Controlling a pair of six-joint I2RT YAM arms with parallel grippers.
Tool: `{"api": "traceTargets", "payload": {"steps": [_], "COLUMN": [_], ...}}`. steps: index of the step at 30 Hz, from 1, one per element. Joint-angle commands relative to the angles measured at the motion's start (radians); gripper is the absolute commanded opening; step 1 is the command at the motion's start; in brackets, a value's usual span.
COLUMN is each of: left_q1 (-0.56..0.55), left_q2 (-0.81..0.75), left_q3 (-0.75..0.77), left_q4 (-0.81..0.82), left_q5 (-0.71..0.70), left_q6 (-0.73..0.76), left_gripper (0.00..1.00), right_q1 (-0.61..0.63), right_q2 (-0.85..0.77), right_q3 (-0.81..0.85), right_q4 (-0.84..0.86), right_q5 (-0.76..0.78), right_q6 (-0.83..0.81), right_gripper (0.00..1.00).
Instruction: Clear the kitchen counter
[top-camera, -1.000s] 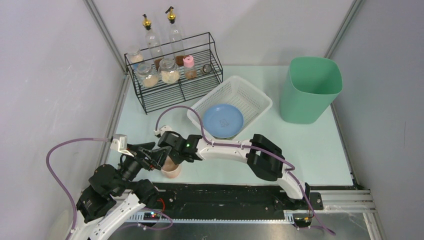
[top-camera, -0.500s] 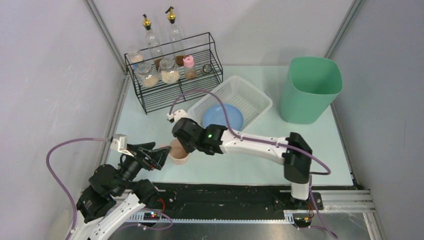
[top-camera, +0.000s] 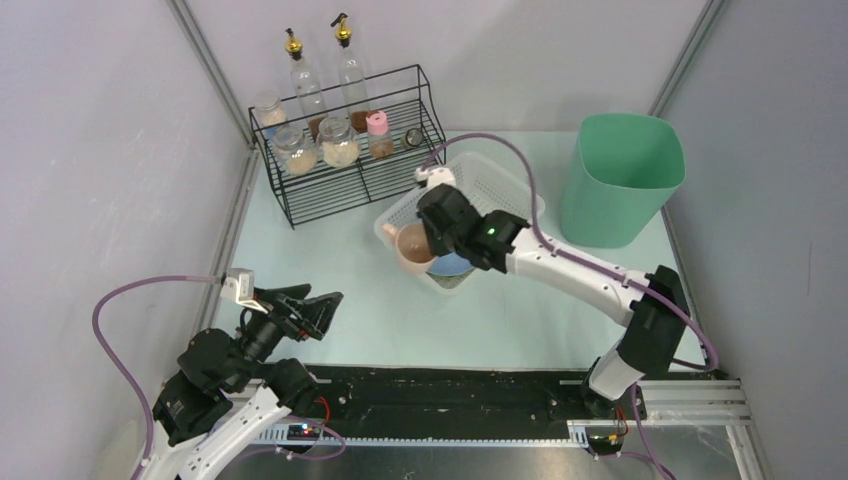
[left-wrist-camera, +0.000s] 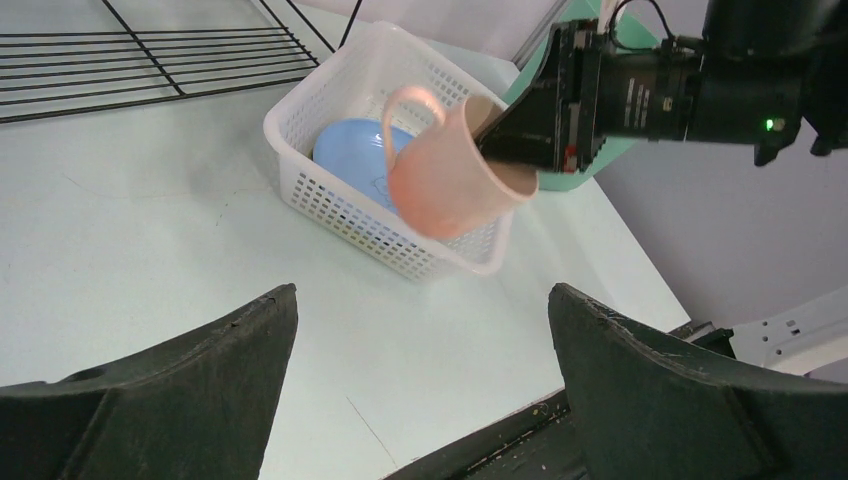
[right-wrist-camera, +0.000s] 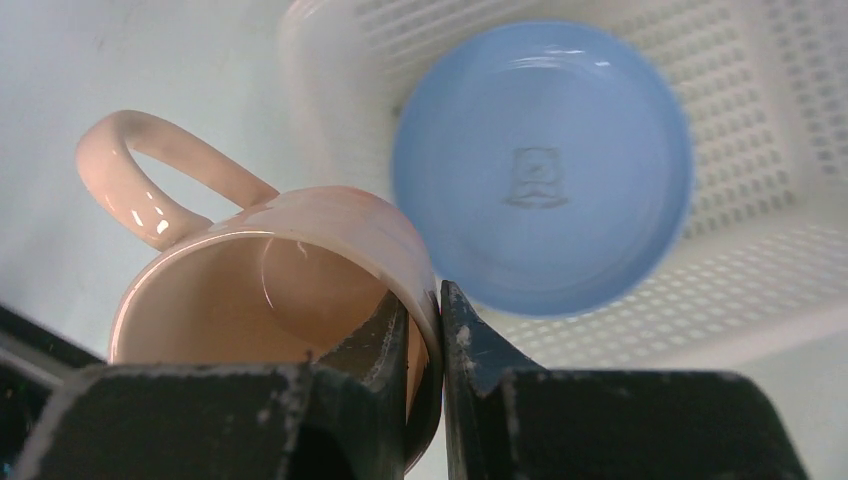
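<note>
Right tool (right-wrist-camera: 432, 305) pinching a pink mug (right-wrist-camera: 300, 240) by its rim, above a white basket (top-camera: 500, 190) with a blue plate (right-wrist-camera: 540, 170), left tool (left-wrist-camera: 422, 292) spread wide over green surface (left-wrist-camera: 150, 230).

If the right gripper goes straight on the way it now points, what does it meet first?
Probably the blue plate in the white basket: it lies ahead of the right gripper, whose fingers pinch the pink mug. Depth is unclear; the basket's rim might come first.
</note>
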Motion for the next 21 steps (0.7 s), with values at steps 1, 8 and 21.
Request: {"api": "traceTargets", "payload": {"steps": [1, 8, 21], "left_q1": [-0.002, -0.002, -0.001], "left_q2": [-0.176, -0.175, -0.180], "left_q3": [-0.004, -0.004, -0.004], "left_q4": [0.020, 0.020, 0.019], "left_q5": [-0.016, -0.018, -0.015], "left_q6": [-0.007, -0.007, -0.008], "left_gripper": [0.98, 0.98, 0.98], "right_q1": [-0.111, -0.297, -0.509], "right_q2": [-0.112, -0.132, -0.026], "right_q3": [-0.013, -0.045, -0.027], "right_q4": [0.084, 0.109, 0.176], "right_q5": [0.018, -0.007, -0.050], "right_q6": [0.051, 0.092, 0.198], "right_gripper": [0.00, 0.00, 0.00]}}
